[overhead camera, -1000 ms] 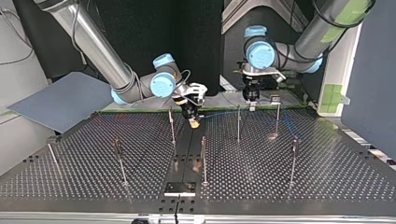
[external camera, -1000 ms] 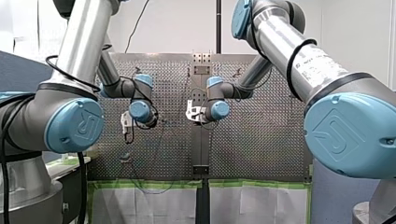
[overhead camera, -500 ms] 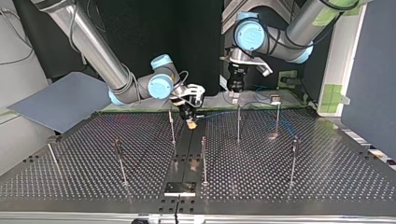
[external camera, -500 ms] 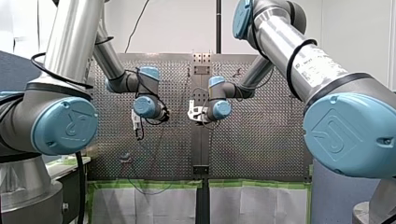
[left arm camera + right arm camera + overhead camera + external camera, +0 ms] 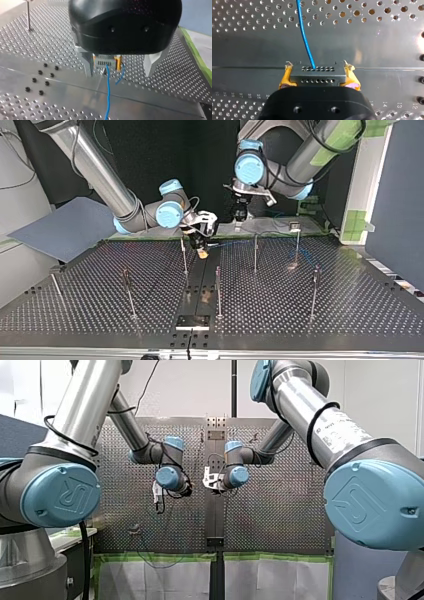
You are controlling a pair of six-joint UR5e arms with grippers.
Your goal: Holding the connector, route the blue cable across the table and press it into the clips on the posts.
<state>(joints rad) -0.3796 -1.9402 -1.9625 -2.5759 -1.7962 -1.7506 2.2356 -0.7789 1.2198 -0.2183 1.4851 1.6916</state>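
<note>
My right gripper [image 5: 317, 83] is shut, its yellow pads [image 5: 284, 80] clamping the dark multi-hole connector [image 5: 317, 73] low over the table's centre strip. The blue cable [image 5: 305, 35] leaves the connector's face and runs away across the plate. In the top view the same gripper [image 5: 202, 252] hangs just past a thin post [image 5: 184, 255]. My left gripper [image 5: 119, 73] is open, its metal fingers [image 5: 88, 63] wide apart and holding nothing. It hovers over the table's far edge [image 5: 238, 225] and faces the connector [image 5: 106, 62], with the cable [image 5: 108, 95] trailing below.
Several thin clip posts stand on the perforated table [image 5: 350, 310]: one [image 5: 255, 252] near the centre, one [image 5: 218, 290] closer to the top view's camera, others [image 5: 314, 290] toward the sides. A grey board [image 5: 65, 227] leans at the top view's left.
My left arm has swung toward the top view's left, coming closer to my right gripper. My right gripper has shifted slightly the same way with the connector.
</note>
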